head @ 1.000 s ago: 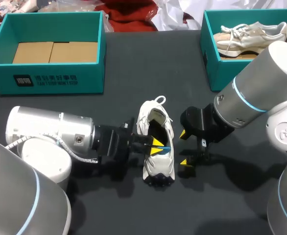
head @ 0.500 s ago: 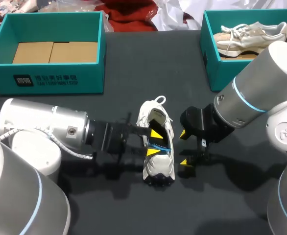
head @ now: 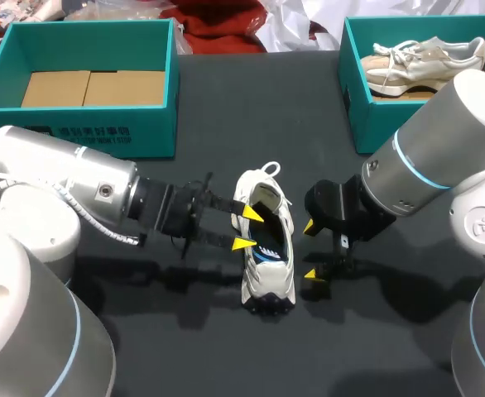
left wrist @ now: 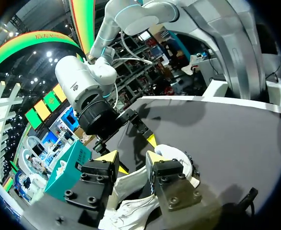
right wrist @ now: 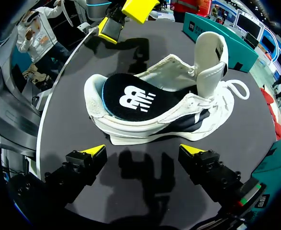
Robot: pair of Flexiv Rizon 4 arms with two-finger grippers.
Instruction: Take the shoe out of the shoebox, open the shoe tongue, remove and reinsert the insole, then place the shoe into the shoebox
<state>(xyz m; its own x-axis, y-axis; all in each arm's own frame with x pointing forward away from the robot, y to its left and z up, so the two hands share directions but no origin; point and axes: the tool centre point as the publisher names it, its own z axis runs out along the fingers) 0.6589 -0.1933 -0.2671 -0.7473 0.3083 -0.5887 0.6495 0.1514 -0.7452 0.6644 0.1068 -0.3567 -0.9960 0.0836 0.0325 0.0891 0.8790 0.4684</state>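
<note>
Shows white shoe (head: pixel 267 248) out on dark surface (head: pixel 226 356), well apart from left shoebox (head: pixel 85 124) and right shoebox (head: pixel 367 116) — tongue (right wrist: pixel 210 57) pulled up, black insole (right wrist: pixel 131 96) lying inside. Has left pincer (head: pixel 244 228) open, empty, tips at shoe's collar edge; right pincer (head: pixel 311 250) open, empty, just beside opp. flank. Risks tipping or spinning the shoe w/ a one-sided pinch on soft upper — or bunching the insole, folding the tongue shut, on the lift.

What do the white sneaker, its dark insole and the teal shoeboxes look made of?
White sneaker: smooth matte panels, probably synthetic leather, though unsure. Dark insole: matte, likely fabric-covered foam, thin curved edge. Teal shoeboxes: cardboard, with plain brown board showing inside the left one.
</note>
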